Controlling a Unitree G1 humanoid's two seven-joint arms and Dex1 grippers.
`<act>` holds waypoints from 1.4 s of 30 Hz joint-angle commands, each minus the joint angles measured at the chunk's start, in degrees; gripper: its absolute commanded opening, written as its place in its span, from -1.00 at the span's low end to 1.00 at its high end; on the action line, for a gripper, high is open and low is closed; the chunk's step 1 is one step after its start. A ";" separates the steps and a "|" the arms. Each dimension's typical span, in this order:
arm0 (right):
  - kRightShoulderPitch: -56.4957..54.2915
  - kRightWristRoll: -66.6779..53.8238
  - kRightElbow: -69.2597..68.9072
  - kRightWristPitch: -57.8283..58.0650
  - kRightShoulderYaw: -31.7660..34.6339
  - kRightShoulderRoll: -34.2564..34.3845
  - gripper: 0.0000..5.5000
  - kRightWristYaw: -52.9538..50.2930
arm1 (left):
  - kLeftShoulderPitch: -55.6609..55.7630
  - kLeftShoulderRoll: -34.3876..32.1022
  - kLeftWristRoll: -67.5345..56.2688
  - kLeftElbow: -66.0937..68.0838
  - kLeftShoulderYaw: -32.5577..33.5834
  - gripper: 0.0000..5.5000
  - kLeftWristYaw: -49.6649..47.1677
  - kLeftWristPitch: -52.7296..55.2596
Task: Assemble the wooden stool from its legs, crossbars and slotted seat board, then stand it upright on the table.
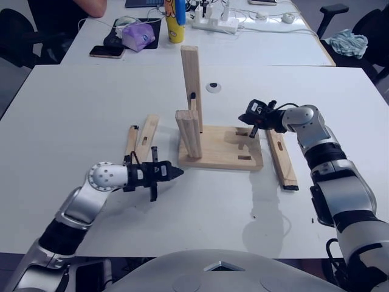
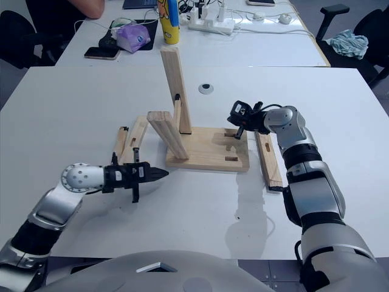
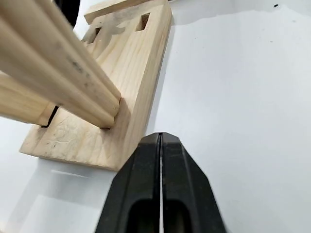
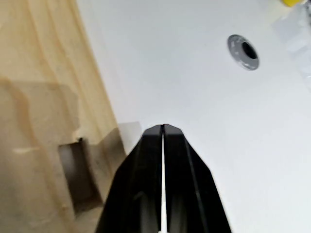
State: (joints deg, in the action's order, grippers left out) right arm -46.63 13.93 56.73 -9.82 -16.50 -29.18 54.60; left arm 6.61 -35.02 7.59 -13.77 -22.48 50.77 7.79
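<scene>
Head view: board lies flat in the middle, two legs standing at its left end, spare leg just right.
Left wrist: left gripper closed beside the near corner; brace there.
Right wrist: right gripper closed beside an empty slot; open wide before fetching.

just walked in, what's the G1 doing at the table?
Stool assembly, partway done. The seat board lies flat on the table with two legs standing at its left end. Two loose pieces lie left of it, and a third piece lies to its right. Both tools are shut and empty: the left tool is by the board's near left corner, the right tool over the right-end slots.
</scene>
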 commanded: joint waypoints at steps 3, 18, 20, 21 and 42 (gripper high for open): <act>-1.20 2.62 2.30 2.14 -3.68 -1.06 -1.00 9.00 | 4.77 2.41 12.13 7.44 -6.33 -1.00 -4.86 0.78; 12.50 -4.64 -14.64 12.56 0.72 -0.20 -1.00 9.18 | 11.47 14.73 16.15 21.87 -6.10 -1.00 -16.16 6.32; 14.61 -5.42 -17.77 14.75 1.19 0.79 -1.00 7.36 | 12.47 16.56 15.26 23.58 -5.51 -1.00 -16.91 6.65; 15.62 -5.74 -19.29 15.80 1.41 1.35 -1.00 6.24 | 12.76 17.48 14.48 24.15 -4.96 -1.00 -17.15 6.87; 27.92 -11.54 -40.30 31.45 2.95 6.51 -1.00 -5.93 | 19.56 24.45 3.93 33.32 4.55 -1.00 -16.96 7.78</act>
State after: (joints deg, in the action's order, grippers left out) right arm -19.64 1.61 14.36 21.22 -10.62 -24.60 49.34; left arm 25.94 -13.54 14.16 22.05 -16.69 31.44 15.98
